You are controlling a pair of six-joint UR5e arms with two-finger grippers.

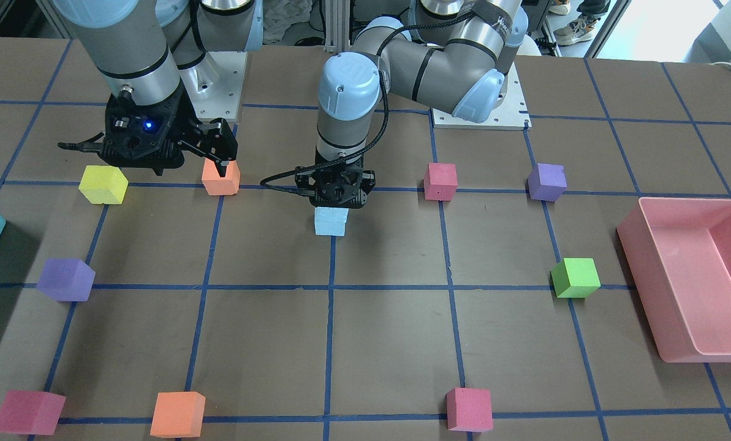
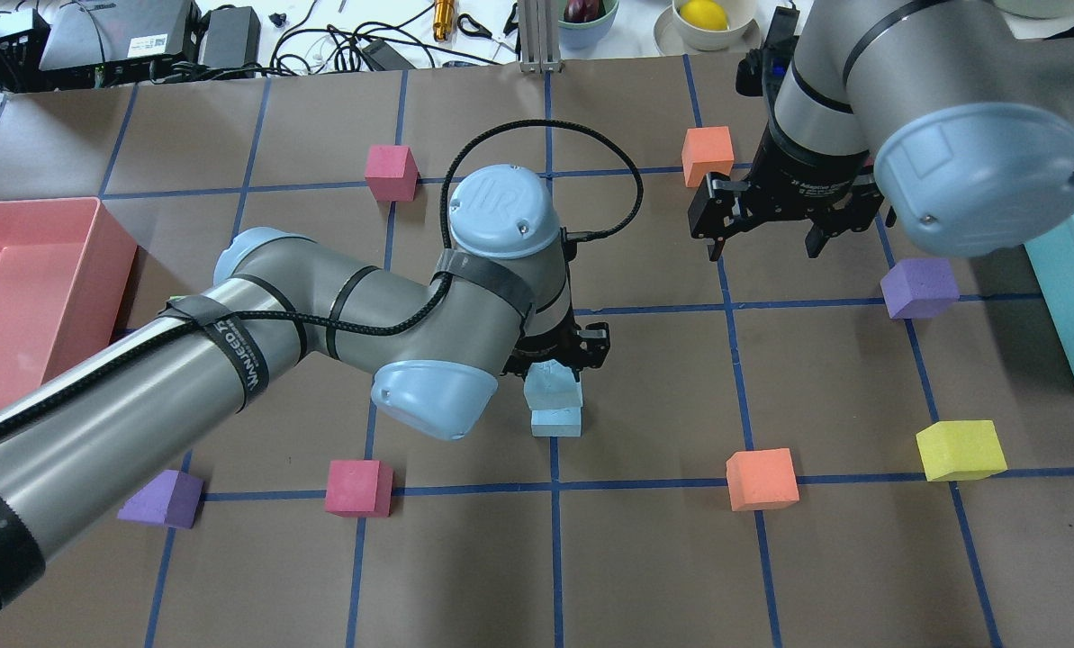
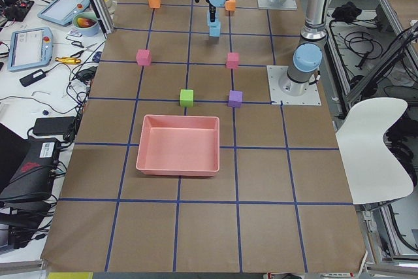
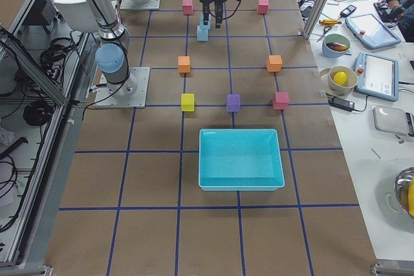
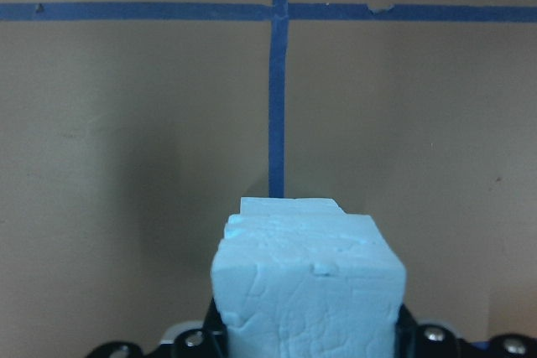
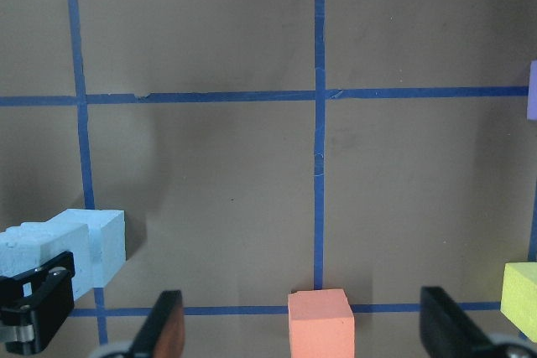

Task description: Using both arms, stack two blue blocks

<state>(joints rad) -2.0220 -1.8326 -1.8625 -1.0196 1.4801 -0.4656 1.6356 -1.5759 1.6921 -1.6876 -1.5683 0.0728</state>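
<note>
A robotics lab: a left arm and right arm bolted to a paper-covered surface gridded with blue tape, teach pendants and cables alongside.

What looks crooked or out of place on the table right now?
The upper blue block, held by the left gripper, is in the air above the lower blue block, not yet set down. Its faces look scuffed in the left wrist view. Nothing else stands out.
</note>
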